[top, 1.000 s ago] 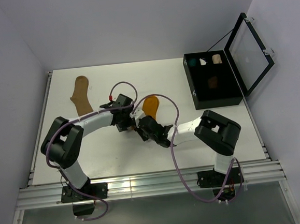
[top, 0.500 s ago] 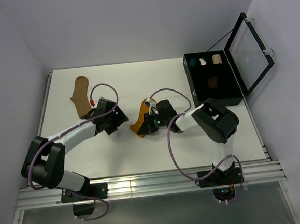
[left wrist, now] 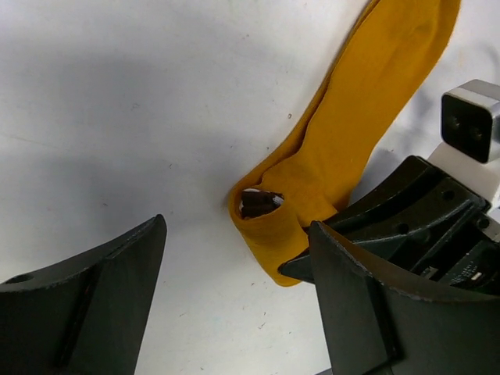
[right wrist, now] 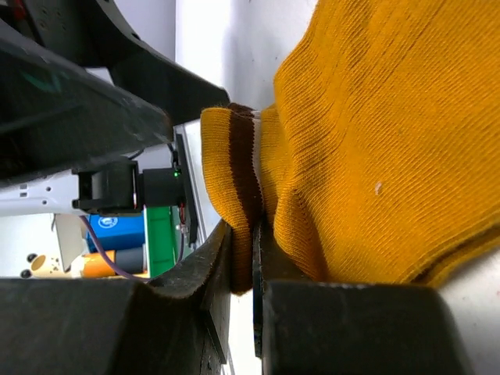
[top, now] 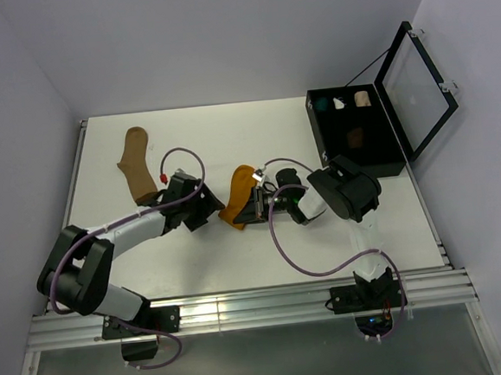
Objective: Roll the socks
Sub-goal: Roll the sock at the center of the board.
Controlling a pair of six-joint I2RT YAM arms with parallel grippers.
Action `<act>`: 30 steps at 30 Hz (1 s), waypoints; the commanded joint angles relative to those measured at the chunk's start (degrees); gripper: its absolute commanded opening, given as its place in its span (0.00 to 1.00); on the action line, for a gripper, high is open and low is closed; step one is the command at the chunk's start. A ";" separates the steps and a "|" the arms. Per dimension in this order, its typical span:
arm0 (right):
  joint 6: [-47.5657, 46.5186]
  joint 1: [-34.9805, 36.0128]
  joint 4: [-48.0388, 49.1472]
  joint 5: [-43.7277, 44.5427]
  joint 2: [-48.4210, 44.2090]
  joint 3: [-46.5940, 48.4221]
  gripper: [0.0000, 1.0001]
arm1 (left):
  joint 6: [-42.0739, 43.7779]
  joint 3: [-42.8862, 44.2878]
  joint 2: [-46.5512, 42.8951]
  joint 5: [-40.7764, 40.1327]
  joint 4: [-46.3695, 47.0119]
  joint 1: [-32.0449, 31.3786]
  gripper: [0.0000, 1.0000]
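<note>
Backed off since a sec ago, L gripper [left wrist: 236,234] gapes empty beside orange sock [left wrist: 367,117]; R gripper [right wrist: 244,242] pinches its cuff [right wrist: 234,156], middle of bench [top: 255,135].

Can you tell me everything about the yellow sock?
The yellow sock is mustard-orange ribbed knit, with a dark brown and white stripe at its cuff. It lies on the white table, near the middle, with its other end pointing away from the arms. The cuff end is folded over on itself, like the first bit of a roll. The right gripper is shut on that folded cuff. The left gripper is open just beside it, not touching.
</note>
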 commanded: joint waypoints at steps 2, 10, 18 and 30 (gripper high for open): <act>-2.88 -0.23 -7.21 0.41 0.19 1.48 0.00 | -1.15 2.38 2.43 0.83 3.03 -2.01 0.78; -4.82 -0.23 -12.93 2.60 -0.33 2.19 0.00 | -1.50 5.10 7.70 -0.14 -1.26 -3.24 0.71; -10.44 0.04 -20.84 8.30 -6.13 2.19 0.06 | -0.19 7.56 11.66 -0.67 -7.60 -3.51 0.34; -37.66 11.45 -40.62 42.92 -28.70 1.57 0.48 | 9.04 15.38 14.12 -3.22 -14.72 -3.51 0.09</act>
